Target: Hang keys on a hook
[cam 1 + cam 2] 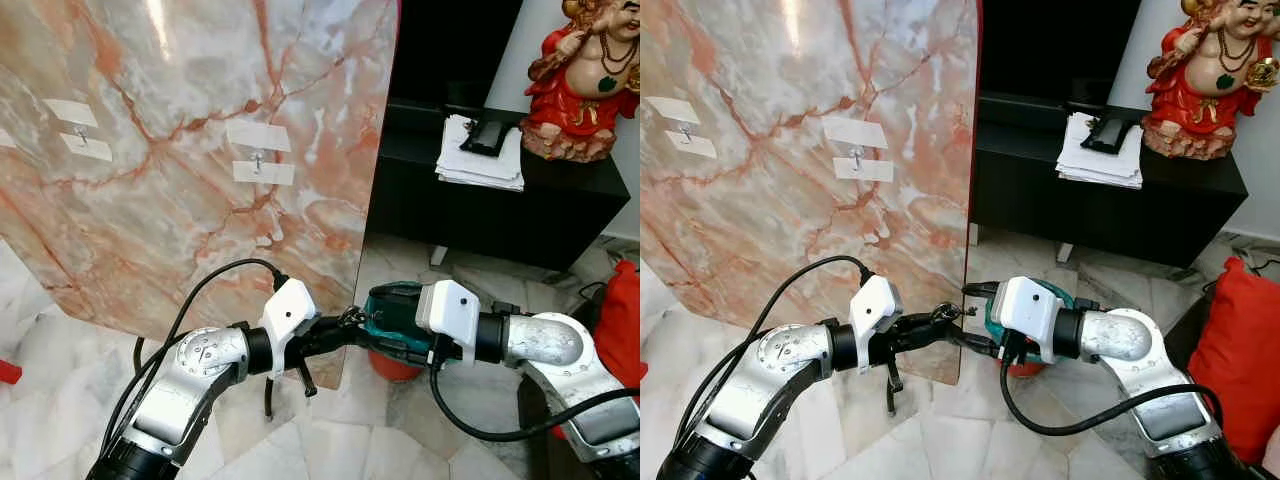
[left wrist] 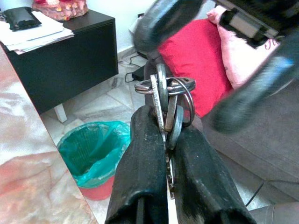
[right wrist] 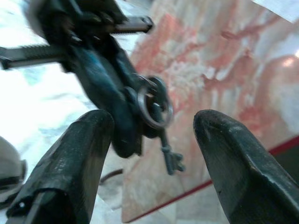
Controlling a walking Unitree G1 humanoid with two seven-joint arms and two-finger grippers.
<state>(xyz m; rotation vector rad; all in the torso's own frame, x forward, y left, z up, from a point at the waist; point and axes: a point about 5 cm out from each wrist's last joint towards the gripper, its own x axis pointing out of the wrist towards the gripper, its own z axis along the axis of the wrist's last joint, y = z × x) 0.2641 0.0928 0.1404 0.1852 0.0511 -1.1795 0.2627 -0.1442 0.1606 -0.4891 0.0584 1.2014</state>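
On my left wrist feed the left end effector (image 2: 166, 140) has its two black fingers pressed together on a bunch of dull metal keys on a wire ring (image 2: 166, 100), the ring and key heads standing clear above the fingertips. The right wrist feed gives me the other side: the right end effector (image 3: 152, 126) has its fingers spread wide, with the key ring hanging between them but touching neither pad, one toothed key dangling below the ring.

From the head camera, both silver arms meet low in front of the robot, the left end effector (image 1: 340, 328) and the right one (image 1: 975, 300) tip to tip at the lower edge of a tall marble slab veined in pink and orange (image 1: 200, 150), which leans upright on the pale tiled floor (image 1: 330, 440). Two small metal hooks are taped to the slab well above the keys: the nearer hook (image 1: 258, 160) and a farther hook (image 1: 80, 131) to the left.

Behind the right arm sits a red bin lined with a green plastic bag (image 2: 93, 149). To the right, a low black desk (image 1: 560, 210) carries a stack of white papers (image 1: 480, 155) and a red-robed figurine (image 1: 585, 85). A red cushion (image 1: 1235, 350) lies at the robot's right.
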